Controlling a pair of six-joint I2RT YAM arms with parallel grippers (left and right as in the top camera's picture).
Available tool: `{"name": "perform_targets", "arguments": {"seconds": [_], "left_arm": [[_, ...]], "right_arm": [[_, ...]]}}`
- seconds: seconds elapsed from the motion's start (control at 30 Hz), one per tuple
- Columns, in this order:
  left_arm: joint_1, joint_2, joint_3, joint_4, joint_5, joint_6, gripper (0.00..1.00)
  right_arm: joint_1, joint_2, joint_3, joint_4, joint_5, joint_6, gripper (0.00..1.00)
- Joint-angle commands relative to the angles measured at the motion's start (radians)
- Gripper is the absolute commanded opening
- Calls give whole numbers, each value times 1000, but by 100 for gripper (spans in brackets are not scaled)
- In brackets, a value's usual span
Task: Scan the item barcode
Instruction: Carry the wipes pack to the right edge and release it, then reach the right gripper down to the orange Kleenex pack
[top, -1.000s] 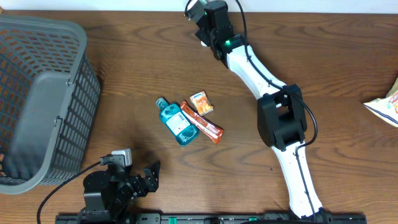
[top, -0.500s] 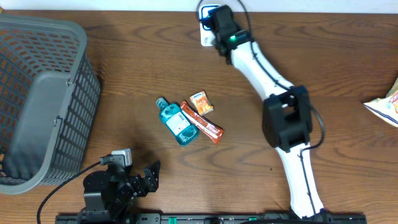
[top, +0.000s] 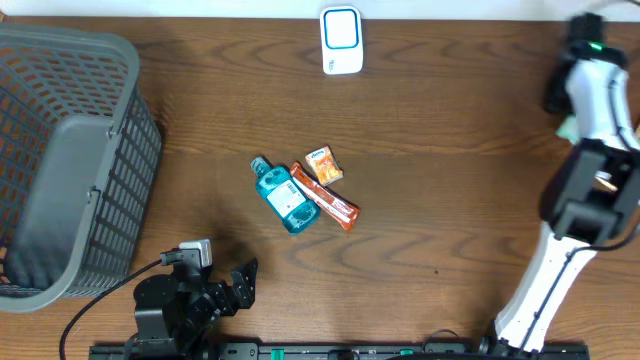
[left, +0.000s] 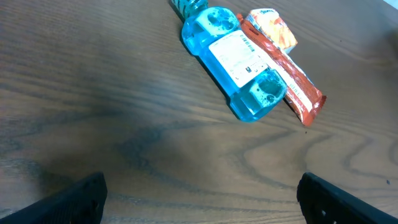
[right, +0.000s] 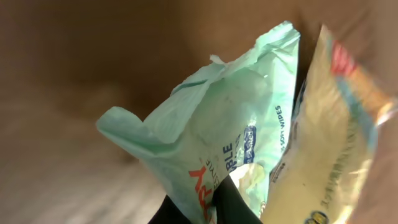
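Observation:
My right gripper (right: 211, 204) is shut on a pale green pack of soft wipes (right: 211, 118), which fills the right wrist view; the dark fingers (right: 239, 202) pinch its lower edge. From overhead that gripper (top: 556, 95) hangs at the table's far right, with a sliver of the green pack (top: 567, 128) under it. The white and blue scanner (top: 340, 40) lies uncovered at the back middle. At the front left my left gripper (top: 240, 283) rests wide open and holds nothing; in its own view the left gripper (left: 202, 194) shows only bare wood between its fingers.
A blue mouthwash bottle (top: 282, 196), a long orange packet (top: 326, 199) and a small orange packet (top: 323, 165) lie mid-table. A grey basket (top: 70, 160) fills the left side. A yellow bag (right: 336, 143) sits right beside the held wipes.
The right arm swung from the scanner at the back middle to the table's right edge, carrying the wipes pack. The scanner is now uncovered. The left arm stayed still.

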Motion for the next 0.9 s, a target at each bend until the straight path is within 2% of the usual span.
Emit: {"name": "perform_targets", "arguments": {"seconds": [0.0,0.13,0.17,0.23,0.27,0.3,0.33,0.43,0.57,0.6,0.7,0.77,0.87], "left_arm": [[2,-4,5,-13,-6,-9,98],[2,-4,5,-13,-6,-9,98],[2,-4,5,-13,-6,-9,98],[2,-4,5,-13,-6,-9,98],[2,-4,5,-13,-6,-9,98],[2,-4,5,-13,-6,-9,98],[2,-4,5,-13,-6,-9,98],[2,-4,5,-13,-6,-9,98],[2,-4,5,-13,-6,-9,98],[2,-4,5,-13,-6,-9,98],[2,-4,5,-13,-6,-9,98],[2,-4,5,-13,-6,-9,98],[2,-4,5,-13,-6,-9,98]], "right_arm": [[-64,-23,-24,11,-209,61,5],[-117,-31,-7,21,-251,61,14],[-124,-38,-1,21,-228,61,26],[-133,-64,4,21,-191,69,60],[-139,-93,4,23,-159,102,83],[-141,-111,4,23,-146,120,96],[-142,-132,4,24,-139,134,99],[-144,-215,4,38,-193,151,99],[-131,-333,4,9,-639,164,99],[-117,-357,4,-17,-815,177,99],[-71,-369,4,-68,-1111,203,99],[-12,-364,2,-132,-1242,203,99],[85,-356,-1,-235,-1236,203,99]]}}
